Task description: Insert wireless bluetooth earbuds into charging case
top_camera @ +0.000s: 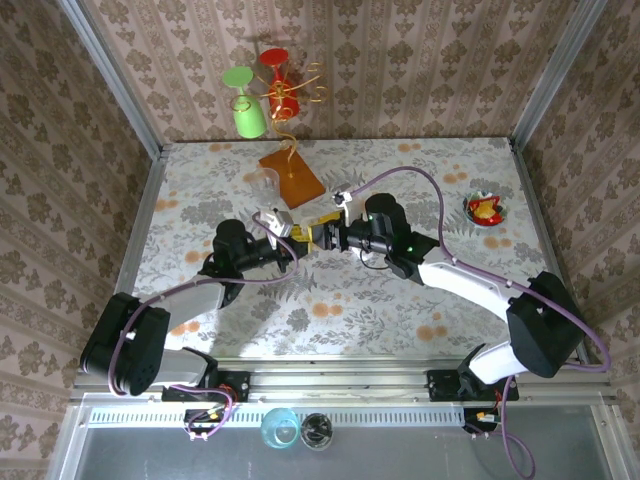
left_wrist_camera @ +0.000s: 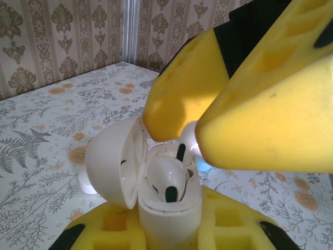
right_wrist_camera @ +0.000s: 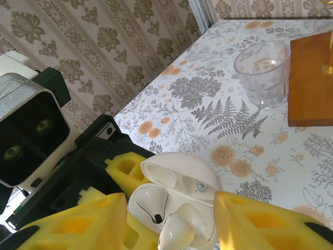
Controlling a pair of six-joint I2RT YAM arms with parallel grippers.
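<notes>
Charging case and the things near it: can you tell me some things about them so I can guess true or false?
1. The charging case has its lid open. True.
2. An earbud already sits inside the case. True.
3. The case lies flat on the table. False: the left gripper holds it up off the table.
4. The clear glass has tipped over. False: it stands upright on the table.
</notes>
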